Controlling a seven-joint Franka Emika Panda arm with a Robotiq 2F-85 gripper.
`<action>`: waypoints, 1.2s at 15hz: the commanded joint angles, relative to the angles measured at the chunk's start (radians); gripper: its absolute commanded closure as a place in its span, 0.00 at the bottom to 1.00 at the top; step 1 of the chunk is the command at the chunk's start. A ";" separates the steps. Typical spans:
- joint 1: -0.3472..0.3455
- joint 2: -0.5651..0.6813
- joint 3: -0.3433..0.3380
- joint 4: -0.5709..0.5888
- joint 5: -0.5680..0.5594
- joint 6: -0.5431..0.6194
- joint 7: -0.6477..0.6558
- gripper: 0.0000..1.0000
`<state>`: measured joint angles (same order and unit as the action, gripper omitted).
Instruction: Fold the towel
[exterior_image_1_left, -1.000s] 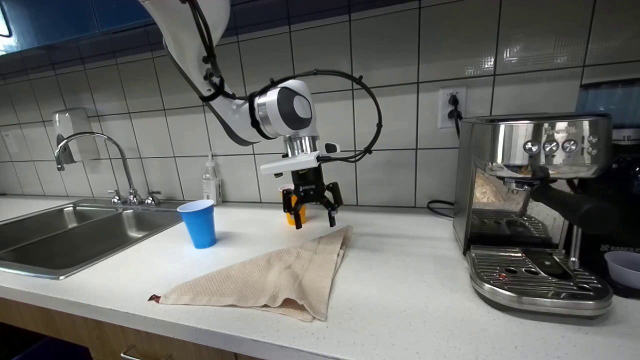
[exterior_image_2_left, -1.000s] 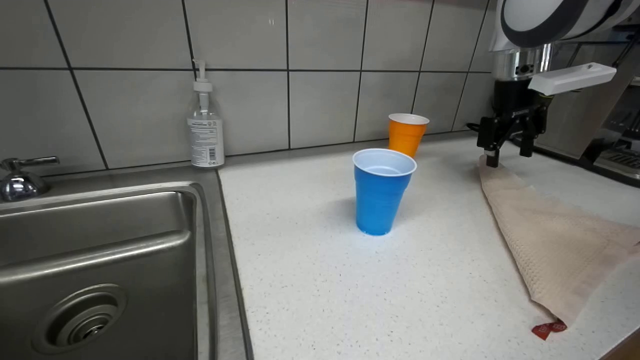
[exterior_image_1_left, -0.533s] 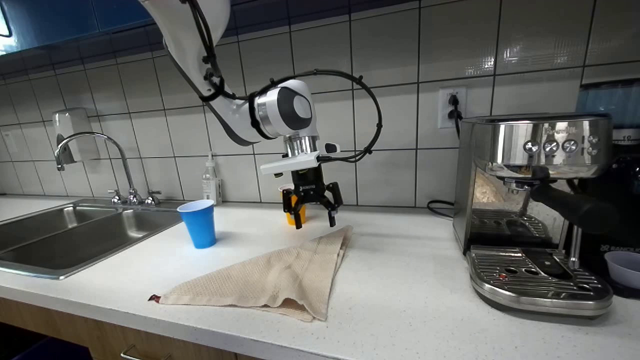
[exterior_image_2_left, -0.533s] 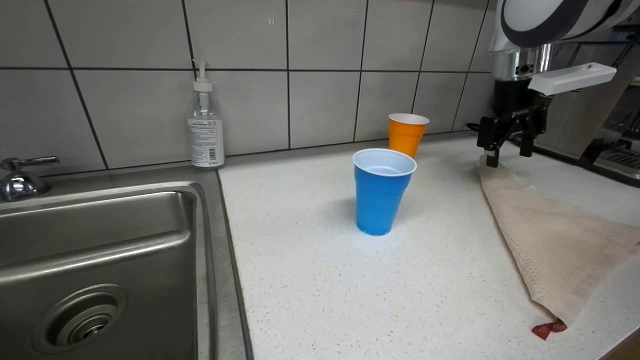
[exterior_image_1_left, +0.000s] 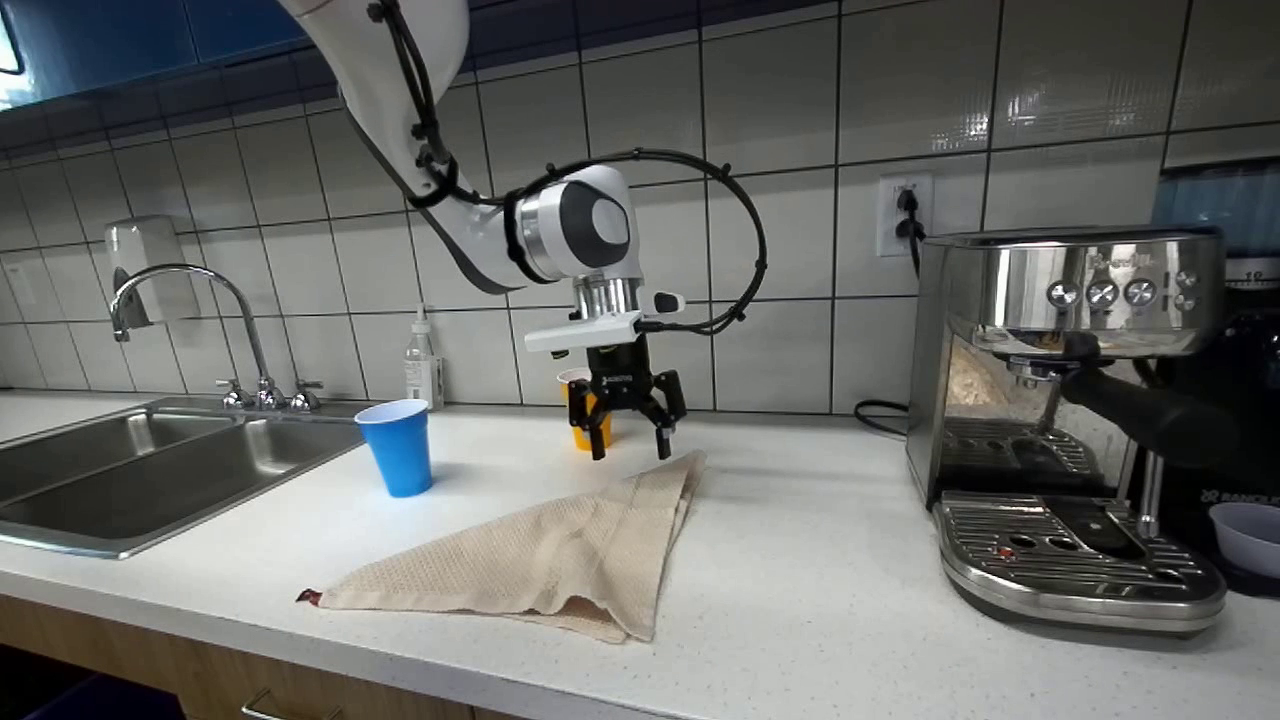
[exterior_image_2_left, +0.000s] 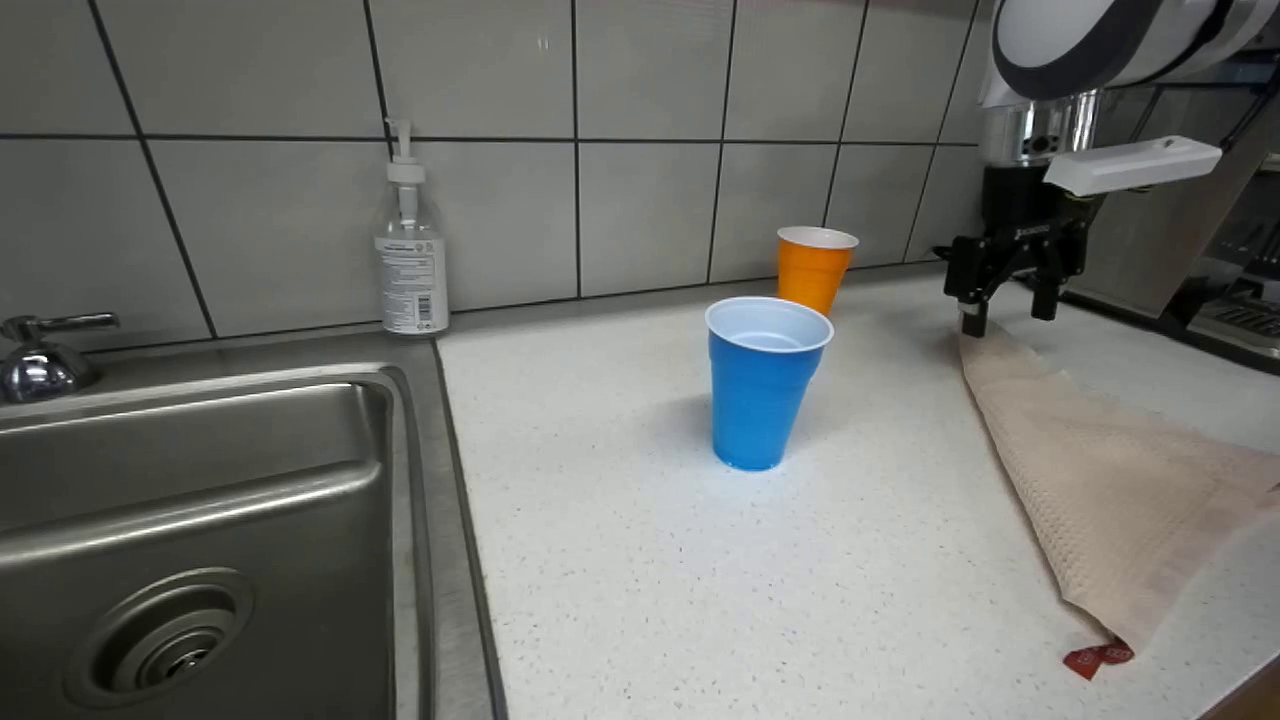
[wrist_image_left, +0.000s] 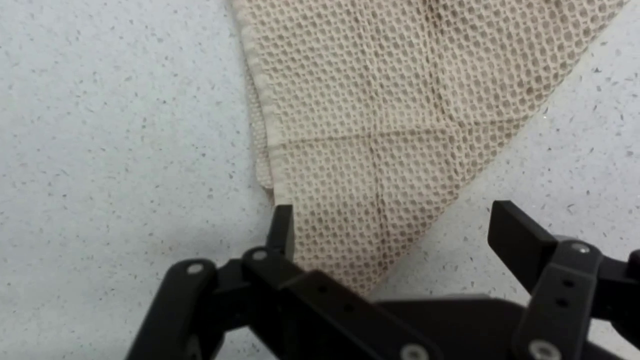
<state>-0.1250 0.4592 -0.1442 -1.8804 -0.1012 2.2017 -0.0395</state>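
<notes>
The towel (exterior_image_1_left: 550, 550) is a beige, textured cloth lying on the counter in a roughly triangular, layered shape, with a raised crease near its front edge. It also shows in an exterior view (exterior_image_2_left: 1110, 470), with a red tag at its near corner, and in the wrist view (wrist_image_left: 350, 115), where its narrow corner runs down between the fingers. My gripper (exterior_image_1_left: 631, 450) points down just above the towel's far corner, and also shows in an exterior view (exterior_image_2_left: 1008, 315). In the wrist view the gripper (wrist_image_left: 392, 220) is open and holds nothing. The towel's tip is hidden behind a finger there.
A blue cup (exterior_image_1_left: 398, 450) stands left of the towel and an orange cup (exterior_image_2_left: 815, 270) stands behind, close to the wall. A sink (exterior_image_1_left: 120, 470) is at the left. An espresso machine (exterior_image_1_left: 1080, 400) stands at the right. A pump bottle (exterior_image_2_left: 412, 250) stands by the wall.
My gripper and arm have shifted slightly: a little right and down in an exterior view, a little left in an exterior view. The gripper stays open. The towel and cups have not moved.
</notes>
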 joint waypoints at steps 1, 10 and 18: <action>-0.044 0.087 0.011 0.121 0.068 -0.027 0.005 0.00; -0.117 0.247 0.011 0.345 0.157 -0.072 0.010 0.00; -0.126 0.285 0.010 0.417 0.158 -0.089 0.002 0.00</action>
<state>-0.2355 0.7250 -0.1435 -1.5236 0.0507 2.1664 -0.0393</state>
